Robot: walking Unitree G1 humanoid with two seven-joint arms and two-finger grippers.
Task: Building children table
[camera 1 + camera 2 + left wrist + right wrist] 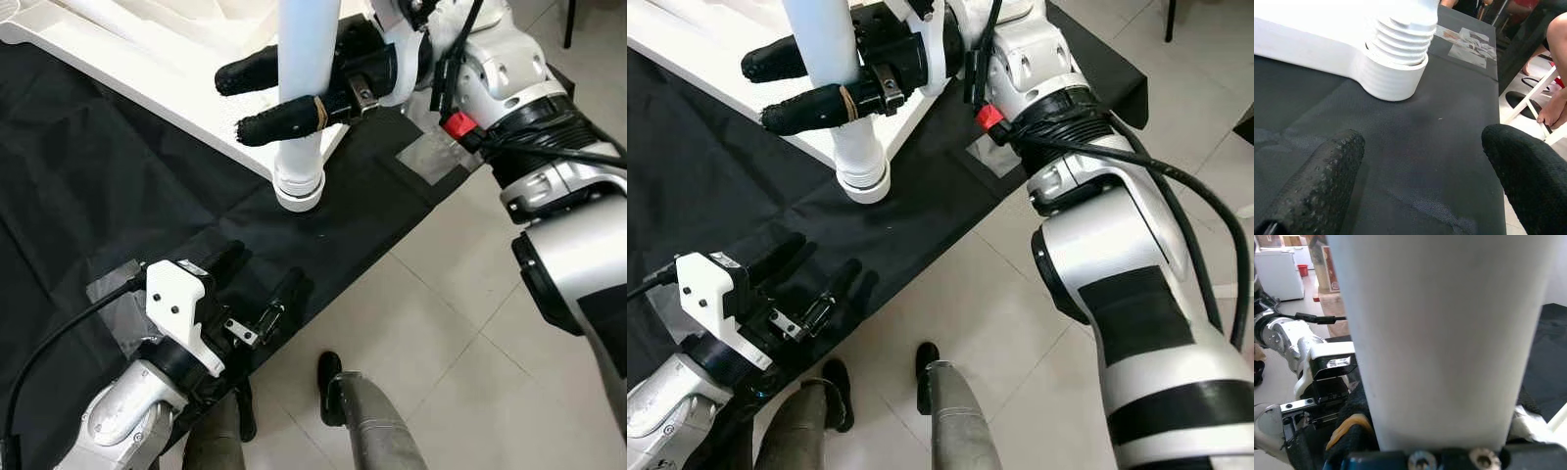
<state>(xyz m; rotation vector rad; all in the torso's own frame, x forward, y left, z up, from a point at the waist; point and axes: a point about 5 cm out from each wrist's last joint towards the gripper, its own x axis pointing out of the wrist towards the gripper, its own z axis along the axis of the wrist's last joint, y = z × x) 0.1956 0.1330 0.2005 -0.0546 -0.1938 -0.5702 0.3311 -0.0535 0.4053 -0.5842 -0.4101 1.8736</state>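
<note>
- Up at the corner of the white tabletop (147, 78), the right gripper (284, 96) clamps the white table leg (306, 59), one black finger on each side of it.
- That leg stands upright with its threaded end in the round socket (1392, 81) at the tabletop's corner; the threads still show above the socket rim.
- Below that corner, the left gripper (257, 284) rests low over the black cloth (78, 186), fingers spread wide and holding nothing.
- Tabletop and socket lie on the black cloth, whose edge is taped to the work table (431, 323).
</note>
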